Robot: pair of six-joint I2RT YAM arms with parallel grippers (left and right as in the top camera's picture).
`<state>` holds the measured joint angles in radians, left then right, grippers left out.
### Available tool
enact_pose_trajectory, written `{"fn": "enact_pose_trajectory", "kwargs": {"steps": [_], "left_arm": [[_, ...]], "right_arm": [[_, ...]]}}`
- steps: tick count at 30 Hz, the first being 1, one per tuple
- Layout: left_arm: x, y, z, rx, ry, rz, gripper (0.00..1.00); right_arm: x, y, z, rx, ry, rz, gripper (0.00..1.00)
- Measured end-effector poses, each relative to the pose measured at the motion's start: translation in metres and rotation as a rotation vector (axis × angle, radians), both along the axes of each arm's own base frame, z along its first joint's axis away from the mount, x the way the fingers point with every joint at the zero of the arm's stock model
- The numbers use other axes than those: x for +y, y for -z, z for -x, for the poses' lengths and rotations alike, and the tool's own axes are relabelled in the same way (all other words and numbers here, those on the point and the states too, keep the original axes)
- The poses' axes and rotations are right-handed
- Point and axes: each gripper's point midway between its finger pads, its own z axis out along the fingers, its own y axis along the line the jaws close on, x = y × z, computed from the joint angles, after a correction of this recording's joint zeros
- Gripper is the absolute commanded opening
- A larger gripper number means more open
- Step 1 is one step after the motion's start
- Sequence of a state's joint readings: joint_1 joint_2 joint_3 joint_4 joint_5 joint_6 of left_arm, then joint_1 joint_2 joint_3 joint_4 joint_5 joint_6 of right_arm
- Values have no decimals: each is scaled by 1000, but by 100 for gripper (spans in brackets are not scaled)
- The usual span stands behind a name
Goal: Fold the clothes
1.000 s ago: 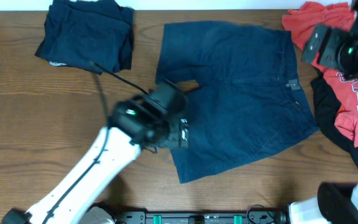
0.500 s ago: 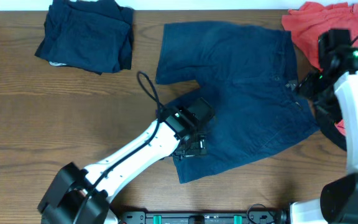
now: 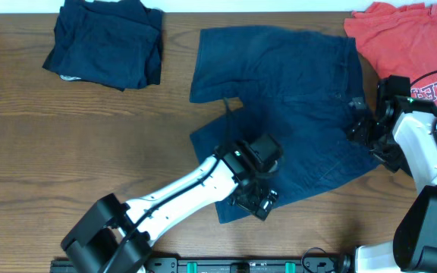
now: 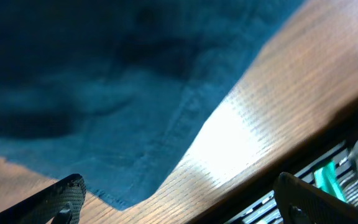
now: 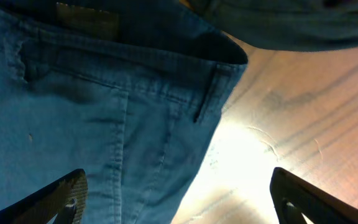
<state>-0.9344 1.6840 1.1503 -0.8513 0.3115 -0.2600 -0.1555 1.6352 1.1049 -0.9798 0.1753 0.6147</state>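
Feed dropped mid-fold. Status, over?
Both open, empty: left pincer over hem corner of shorts, right pincer at waistband corner. Shorts spread flat. Beside waistband: red shirt.

The shorts (image 3: pixel 294 114) are showing dark navy, reading as a brighter teal-blue with matching stitching in the wrist views. A small patch on their waistband (image 5: pixel 87 20) is looking tan, though the view there is dim. The folded pile (image 3: pixel 105 45) is showing the same navy. The T-shirt (image 3: pixel 400 42) is showing coral-red with white lettering (image 3: pixel 435 87). The desk (image 3: pixel 51 152) is showing brown wood grain. The left fingers (image 4: pixel 61 193) and right fingers (image 5: pixel 64 193) are looking black.
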Motion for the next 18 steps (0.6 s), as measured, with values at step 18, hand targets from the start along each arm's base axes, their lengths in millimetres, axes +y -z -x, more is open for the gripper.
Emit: {"fn": "enact_pose_trajectory", "kwargs": {"steps": [18], "left_arm": [[51, 67, 17, 8, 99, -231, 72]], "right_arm": [[1, 0, -22, -78, -79, -5, 89]]}}
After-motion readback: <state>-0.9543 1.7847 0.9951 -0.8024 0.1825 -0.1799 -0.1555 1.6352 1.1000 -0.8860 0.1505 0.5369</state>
